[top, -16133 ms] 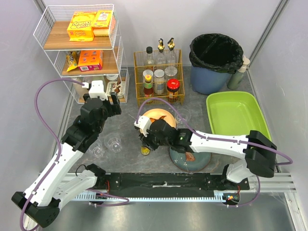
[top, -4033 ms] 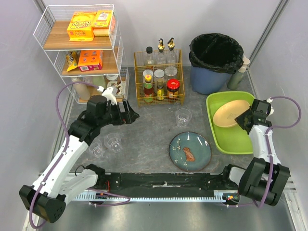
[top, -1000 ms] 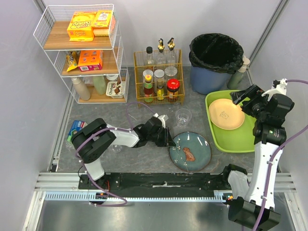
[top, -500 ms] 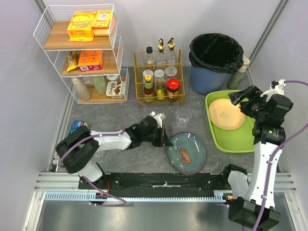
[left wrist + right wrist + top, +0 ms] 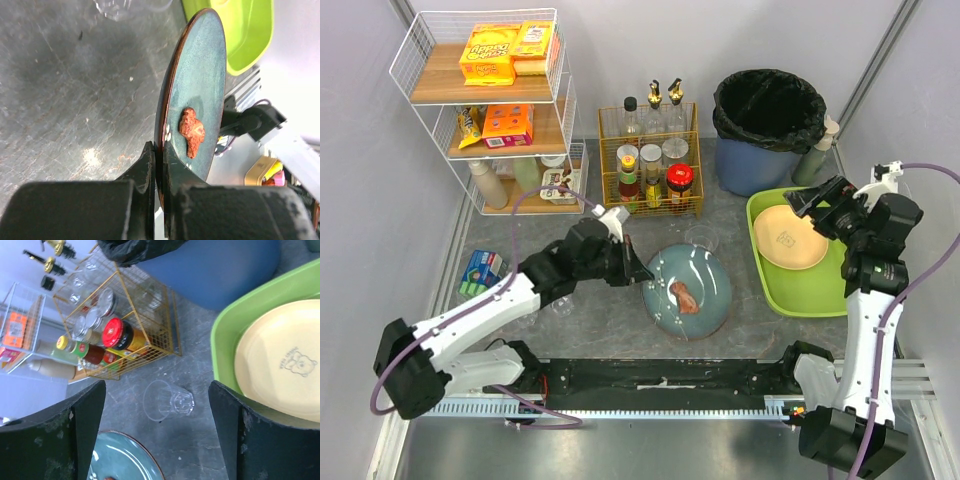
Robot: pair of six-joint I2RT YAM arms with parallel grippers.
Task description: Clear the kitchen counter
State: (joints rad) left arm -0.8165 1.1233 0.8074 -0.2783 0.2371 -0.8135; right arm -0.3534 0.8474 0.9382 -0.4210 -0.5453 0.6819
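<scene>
A teal plate (image 5: 688,292) with a brown food scrap (image 5: 684,297) on it hangs tilted above the dark grey kitchen counter (image 5: 620,225). My left gripper (image 5: 638,270) is shut on its left rim. In the left wrist view the plate (image 5: 200,75) stands edge-on between the closed fingers of the left gripper (image 5: 159,150), and the scrap (image 5: 192,131) clings to its face. My right gripper (image 5: 817,203) hovers open over the back part of the lime-green tray (image 5: 820,290), which holds a yellow plate (image 5: 788,238). A clear glass (image 5: 167,400) stands on the counter to the left of the right gripper (image 5: 156,385).
A white wire rack (image 5: 490,110) of boxes and bottles stands at the far left. A gold wire caddy (image 5: 650,165) of jars is at the back centre and a blue bin with a black liner (image 5: 767,125) at the back right. A blue packet (image 5: 480,270) lies at the left.
My left gripper closed on the teal plate's rim, lifted it off the counter and tilted it, carrying it toward the middle. The right gripper moved far to the right and up, and opened.
</scene>
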